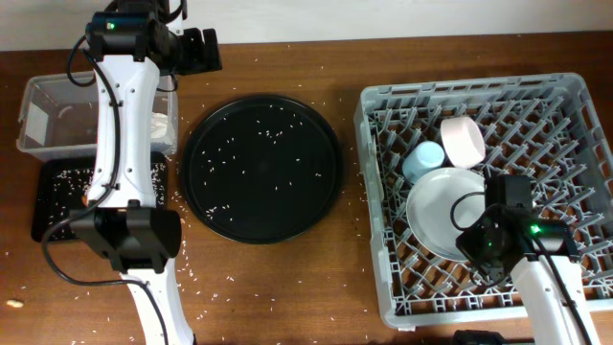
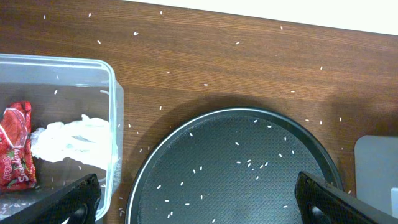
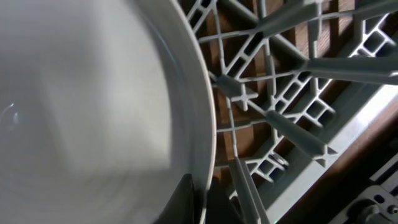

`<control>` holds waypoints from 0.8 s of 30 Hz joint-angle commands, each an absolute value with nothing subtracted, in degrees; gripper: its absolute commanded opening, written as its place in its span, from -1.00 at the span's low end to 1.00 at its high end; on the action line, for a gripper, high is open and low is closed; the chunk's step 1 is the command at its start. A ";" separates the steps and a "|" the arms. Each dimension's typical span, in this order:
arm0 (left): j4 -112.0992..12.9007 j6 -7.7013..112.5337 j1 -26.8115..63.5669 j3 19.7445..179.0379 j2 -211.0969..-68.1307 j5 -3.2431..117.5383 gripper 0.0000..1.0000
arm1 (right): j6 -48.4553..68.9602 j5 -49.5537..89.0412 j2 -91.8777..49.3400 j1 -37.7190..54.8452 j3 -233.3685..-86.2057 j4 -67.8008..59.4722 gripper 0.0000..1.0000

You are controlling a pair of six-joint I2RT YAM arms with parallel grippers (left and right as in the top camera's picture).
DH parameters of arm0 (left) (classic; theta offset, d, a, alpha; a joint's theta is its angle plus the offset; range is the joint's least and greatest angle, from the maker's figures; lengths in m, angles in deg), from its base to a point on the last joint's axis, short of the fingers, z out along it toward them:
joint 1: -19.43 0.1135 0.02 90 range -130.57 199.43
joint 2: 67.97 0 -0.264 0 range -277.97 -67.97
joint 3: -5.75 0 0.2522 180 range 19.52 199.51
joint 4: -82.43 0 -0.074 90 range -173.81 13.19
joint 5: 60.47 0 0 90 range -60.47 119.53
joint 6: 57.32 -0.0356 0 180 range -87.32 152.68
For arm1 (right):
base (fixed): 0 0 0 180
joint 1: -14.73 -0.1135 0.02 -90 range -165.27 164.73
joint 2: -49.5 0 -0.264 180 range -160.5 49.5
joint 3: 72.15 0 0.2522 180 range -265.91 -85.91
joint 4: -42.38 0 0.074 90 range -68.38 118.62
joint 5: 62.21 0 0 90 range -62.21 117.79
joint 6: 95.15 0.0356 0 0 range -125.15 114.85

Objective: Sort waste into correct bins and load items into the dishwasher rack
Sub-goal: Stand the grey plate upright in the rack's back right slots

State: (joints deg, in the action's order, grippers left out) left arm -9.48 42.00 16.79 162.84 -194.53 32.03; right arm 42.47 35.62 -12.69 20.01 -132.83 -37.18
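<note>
— Starting at the right gripper (image 3: 198,202): clamped on what?
— Pinching the rim of the pale grey plate (image 3: 93,112), a finger on either side, low among the pegs of the dishwasher rack (image 3: 273,118). Looks like shifting it within the rack, only just gripped.
— And beside it in the rack?
— Holds the light-blue cup (image 1: 422,160) and the white bowl (image 1: 464,140), just beside the plate. Puts all three items aboard, by that reckoning; leaves only the plate's shift and release on that side.
— And the left gripper (image 2: 196,190)?
— Spread wide, carrying nothing, hovering over the rim of the large round black tray (image 2: 249,111), next to the clear tub (image 2: 115,124).
— Inside the tub?
— Holds the red wrapper (image 2: 15,146) and the crumpled white napkin (image 2: 68,140), lying against each other. Sorted, apparently.
— Carrot piece, brown lump?
— Cannot make out either anywhere.
— Left to do, then?
— Mostly the rice-like scraps (image 2: 249,163): strewn across the round tray and over the table (image 2: 217,56), with some lying in the shallow black tray (image 1: 43,225) in front of the tub. Probably close to the end, bar the grains.
</note>
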 commanded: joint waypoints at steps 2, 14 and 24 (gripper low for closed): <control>-9.39 42.48 17.10 162.80 -194.75 31.42 0.98 | 40.76 40.67 -12.82 20.01 -131.86 -37.68 -0.92; -9.39 42.48 17.10 162.80 -194.75 31.42 0.98 | -17.75 71.18 -17.48 20.01 -158.51 -9.38 -0.92; -9.39 42.48 17.10 162.80 -194.75 31.42 0.98 | -41.35 75.34 -37.26 23.87 -158.51 16.48 -0.92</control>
State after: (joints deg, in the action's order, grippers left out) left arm -9.44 42.00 16.79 162.84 -194.53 32.03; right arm -37.57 74.77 -37.13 21.25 -157.81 14.86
